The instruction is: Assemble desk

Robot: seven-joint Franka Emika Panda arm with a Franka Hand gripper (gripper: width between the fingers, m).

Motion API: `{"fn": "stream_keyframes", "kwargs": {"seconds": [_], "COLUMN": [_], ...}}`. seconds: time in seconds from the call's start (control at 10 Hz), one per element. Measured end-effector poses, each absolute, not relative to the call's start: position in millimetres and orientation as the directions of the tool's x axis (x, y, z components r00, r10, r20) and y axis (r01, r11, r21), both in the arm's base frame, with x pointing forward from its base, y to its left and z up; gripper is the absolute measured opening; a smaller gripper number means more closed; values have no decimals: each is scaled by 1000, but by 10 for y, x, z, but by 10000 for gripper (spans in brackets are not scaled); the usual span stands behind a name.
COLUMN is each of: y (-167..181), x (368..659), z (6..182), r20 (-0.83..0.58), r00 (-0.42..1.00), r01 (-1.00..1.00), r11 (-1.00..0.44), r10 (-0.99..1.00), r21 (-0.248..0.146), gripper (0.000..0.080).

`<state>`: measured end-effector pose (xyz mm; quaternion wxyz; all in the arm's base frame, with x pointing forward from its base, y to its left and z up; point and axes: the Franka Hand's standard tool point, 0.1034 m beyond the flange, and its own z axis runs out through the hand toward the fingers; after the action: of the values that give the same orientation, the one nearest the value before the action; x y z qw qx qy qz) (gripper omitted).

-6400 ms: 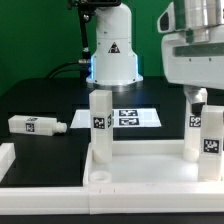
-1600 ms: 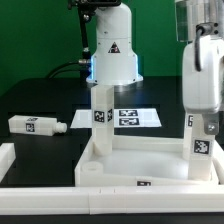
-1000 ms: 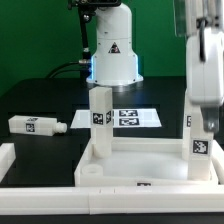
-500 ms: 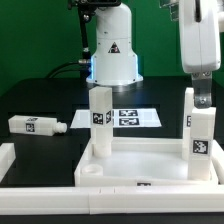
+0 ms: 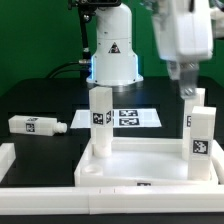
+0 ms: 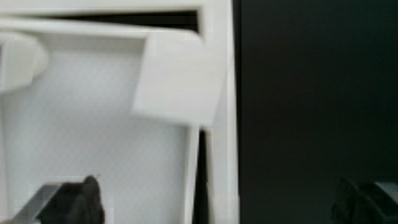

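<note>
- The flat rectangular white plastic rimmed tabletop panel (image 5: 140, 165) lies on the black table (image 5: 40, 100), at the near middle of the exterior view, just behind the long white border rail (image 5: 60, 190) that runs along the near edge.
- Two short white post legs with black-and-white square tags stand upright at the panel's far corners: one leg (image 5: 99, 122) on the exterior view's left, the other leg (image 5: 200, 140) on its right. Both appear seated; how fully they are fastened cannot be told.
- Another tagged white post leg (image 5: 35, 125) lies on its side on the table, well apart from the panel, toward the exterior view's left. It is not yet fitted.
- A round socket boss (image 5: 90, 171) at the panel's near-left corner is unfilled. A third upright tagged leg stands at the near-right corner.
- The arm's two-finger gripper (image 5: 190, 93) hangs above and slightly left of the near-right leg, clear of it. Its jaws stand wide apart and hold nothing.
- In the wrist view, the dark fingertips (image 6: 71, 200) show spread at the frame's edge, with the leg's top (image 6: 178, 75) and the panel (image 6: 89, 130) below them, untouched.
- The flat printed marker board (image 5: 130, 117) lies on the table behind the panel, near the robot's white base (image 5: 112, 55).
- Judgement: more than half complete. Three legs are installed; at least the lying leg remains to be fetched and set.
</note>
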<state>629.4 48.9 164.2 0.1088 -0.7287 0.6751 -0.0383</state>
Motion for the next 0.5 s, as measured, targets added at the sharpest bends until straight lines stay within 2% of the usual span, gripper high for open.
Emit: {"fn": "stream_keyframes", "kwargs": {"seconds": [0.2,0.5], "y": [469,437], "x": [6318,6301], "z": [1648,1633], "r20": [-65,-62], "r00": [162,171], "r01": [-963,-961], "r11": [-143,-153], "r10": [-985,-983], "r21": [-228,-228], "gripper": [648,648]}}
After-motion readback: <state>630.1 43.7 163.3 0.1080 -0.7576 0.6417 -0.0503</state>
